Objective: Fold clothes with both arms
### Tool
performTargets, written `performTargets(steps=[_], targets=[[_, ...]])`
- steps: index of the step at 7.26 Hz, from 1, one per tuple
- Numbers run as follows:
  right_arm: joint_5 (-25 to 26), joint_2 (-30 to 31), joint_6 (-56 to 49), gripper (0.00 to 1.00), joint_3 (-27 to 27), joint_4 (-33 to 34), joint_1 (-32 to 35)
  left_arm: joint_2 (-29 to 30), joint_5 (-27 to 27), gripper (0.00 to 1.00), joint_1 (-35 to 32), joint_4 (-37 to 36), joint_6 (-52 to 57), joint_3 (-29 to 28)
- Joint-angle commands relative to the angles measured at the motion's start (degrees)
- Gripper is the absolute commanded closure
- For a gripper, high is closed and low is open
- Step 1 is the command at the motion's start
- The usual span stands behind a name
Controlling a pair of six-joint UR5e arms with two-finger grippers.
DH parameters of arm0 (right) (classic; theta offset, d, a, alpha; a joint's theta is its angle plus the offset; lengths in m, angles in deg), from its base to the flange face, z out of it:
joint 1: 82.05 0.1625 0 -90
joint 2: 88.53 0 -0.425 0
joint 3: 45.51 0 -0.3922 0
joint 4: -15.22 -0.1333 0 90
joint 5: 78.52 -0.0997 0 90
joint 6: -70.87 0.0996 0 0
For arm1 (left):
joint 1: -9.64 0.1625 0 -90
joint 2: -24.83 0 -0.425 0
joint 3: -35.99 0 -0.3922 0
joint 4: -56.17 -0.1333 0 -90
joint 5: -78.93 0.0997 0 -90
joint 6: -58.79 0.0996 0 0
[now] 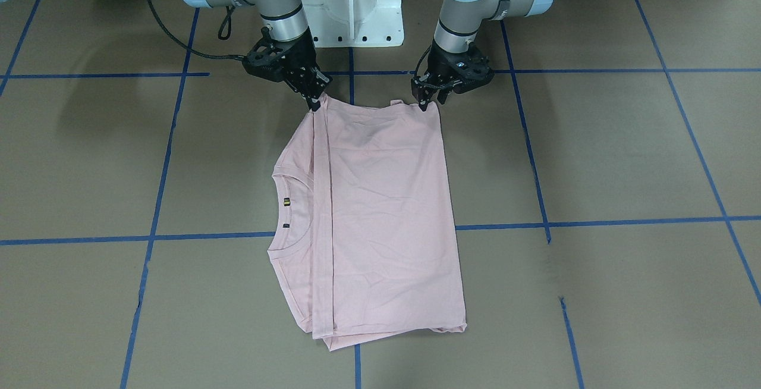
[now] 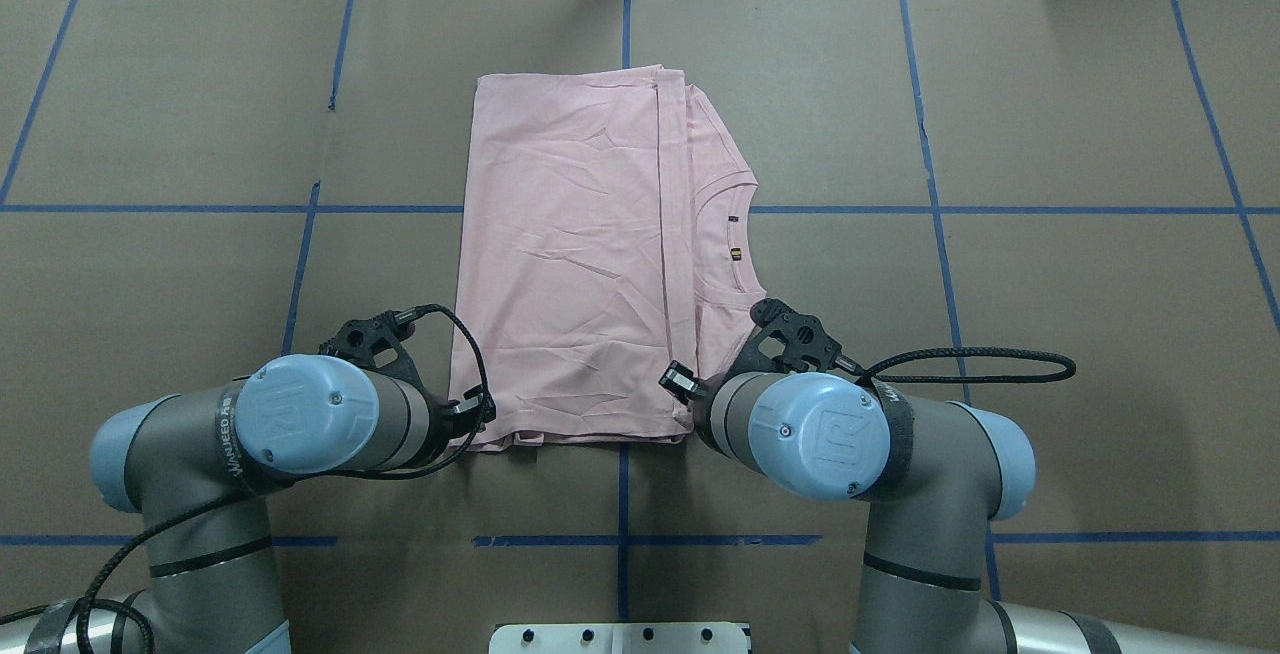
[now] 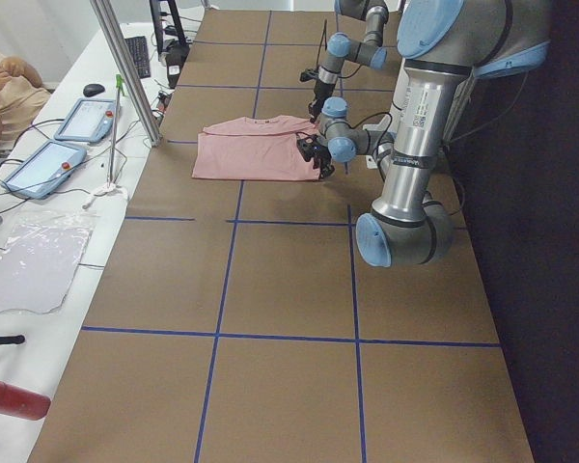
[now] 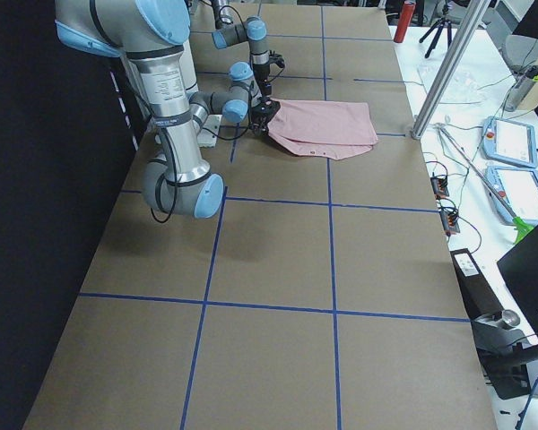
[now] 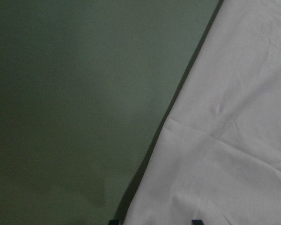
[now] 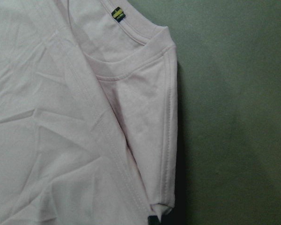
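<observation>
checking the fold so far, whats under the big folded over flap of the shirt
The shirt's collar and a shoulder poke out past the flap; most of the rest beneath is covered.

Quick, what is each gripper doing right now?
Left gripper: looks open, fingertips apart astride the T-shirt at its robot-side edge.
Right gripper: shut on the T-shirt's other robot-side corner.

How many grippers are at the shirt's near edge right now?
2: left gripper at the folded-edge corner of the T-shirt, right gripper at its neck-side corner.
</observation>
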State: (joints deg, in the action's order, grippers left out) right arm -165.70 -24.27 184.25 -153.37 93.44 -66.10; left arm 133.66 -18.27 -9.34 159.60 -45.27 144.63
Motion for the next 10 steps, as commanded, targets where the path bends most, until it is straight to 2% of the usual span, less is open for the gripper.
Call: performTargets(steps=[1,3,4,5,8,9,10], targets=[[0.0,0.1,0.0,1.00,-0.1,0.0,0.0,0.0,0.1,0.51,0.4,-0.1,0.0,-0.4],[0.0,0.0,0.0,1.00,-0.2,0.0,0.0,0.0,0.1,0.54,0.9,-0.1,0.0,-1.5],[0.0,0.0,0.0,1.00,-0.2,0.0,0.0,0.0,0.1,0.72,0.9,-0.1,-0.4,-1.5],[0.0,0.0,0.0,1.00,-0.2,0.0,0.0,0.0,0.0,1.00,0.9,-0.1,-0.7,-1.2],[0.0,0.0,0.0,1.00,-1.0,0.0,0.0,0.8,-0.2,1.00,0.8,-0.1,-0.9,0.8],[0.0,0.5,0.1,1.00,-4.3,0.1,0.3,-0.8,-0.2,1.00,0.3,-0.8,-1.1,5.7],[0.3,4.3,0.8,1.00,-9.8,0.1,-1.6,-2.9,-0.4,1.00,0.6,-4.1,-3.4,13.5]])
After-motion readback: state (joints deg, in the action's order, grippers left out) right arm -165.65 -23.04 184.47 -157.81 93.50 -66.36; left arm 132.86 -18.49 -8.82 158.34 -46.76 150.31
